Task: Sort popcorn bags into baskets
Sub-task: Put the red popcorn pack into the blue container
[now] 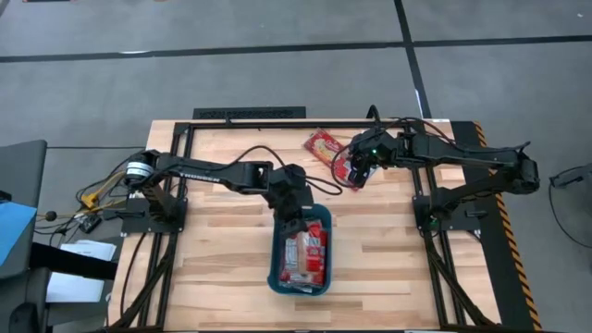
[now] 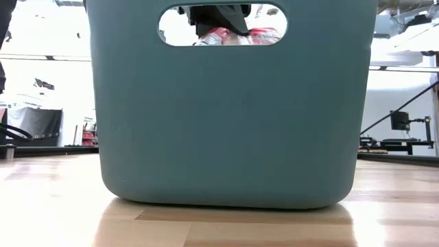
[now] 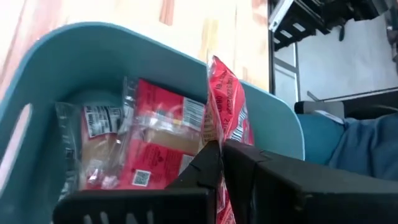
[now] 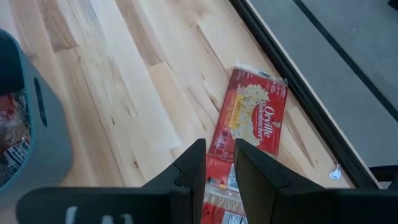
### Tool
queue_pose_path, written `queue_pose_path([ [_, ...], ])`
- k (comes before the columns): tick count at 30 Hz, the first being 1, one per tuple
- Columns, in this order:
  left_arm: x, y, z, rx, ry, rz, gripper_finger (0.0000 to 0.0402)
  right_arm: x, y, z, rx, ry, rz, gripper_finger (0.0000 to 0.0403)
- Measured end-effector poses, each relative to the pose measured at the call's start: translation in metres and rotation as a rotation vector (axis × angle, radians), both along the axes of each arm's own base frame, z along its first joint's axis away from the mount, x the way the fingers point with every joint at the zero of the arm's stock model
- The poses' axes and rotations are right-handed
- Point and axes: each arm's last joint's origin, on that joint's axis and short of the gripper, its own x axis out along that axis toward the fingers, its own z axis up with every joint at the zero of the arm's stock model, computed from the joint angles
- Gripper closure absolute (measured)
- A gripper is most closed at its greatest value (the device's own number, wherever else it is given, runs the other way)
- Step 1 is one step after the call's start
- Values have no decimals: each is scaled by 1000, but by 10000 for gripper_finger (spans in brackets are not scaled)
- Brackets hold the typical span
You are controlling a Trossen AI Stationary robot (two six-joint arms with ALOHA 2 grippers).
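The teal basket (image 1: 301,252) stands near the table's front middle with several red popcorn bags (image 3: 155,140) lying inside. It fills the low view (image 2: 226,110). My left gripper (image 1: 294,220) is over the basket's far end, shut on one red bag (image 3: 227,106). My right gripper (image 1: 356,168) is at the far right of the table, part open above another red bag (image 1: 344,169). One more bag (image 1: 324,142) lies flat on the table just beyond it, near the far edge, and also shows in the right wrist view (image 4: 252,118). My left gripper pinches the red bag between its two fingers, which come from above and slant down into the basket. The bag stands on edge and sticks out past the fingertips (image 3: 231,127), above the bags lying in the basket. My right gripper holds nothing between its two fingers. The fingers hide part of the red bag below them. The bag lies on the table.
A black metal frame (image 1: 250,114) runs along the table's far edge and down both sides. Bare wood lies between the basket and the right gripper (image 4: 124,93). Cables trail at the table's left (image 1: 102,190).
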Motion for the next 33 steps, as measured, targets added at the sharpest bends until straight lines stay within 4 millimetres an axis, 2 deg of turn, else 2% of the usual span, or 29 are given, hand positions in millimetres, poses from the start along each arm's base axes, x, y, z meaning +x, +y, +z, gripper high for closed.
queue_pose_path([
  [12, 1, -2, 1, 22, -19, 14, 402, 0, 0, 0, -1, -3, 0, 295],
  [20, 9, -7, -16, -9, 26, -5, 402, 0, 0, 0, -1, -3, 0, 296],
  [26, 10, -5, -14, 15, 10, 32, 400, 0, 0, 0, -1, -3, -1, 296],
  [33, 12, -9, -14, 14, -4, 47, 364, 0, 0, 0, 0, -3, -1, 296],
])
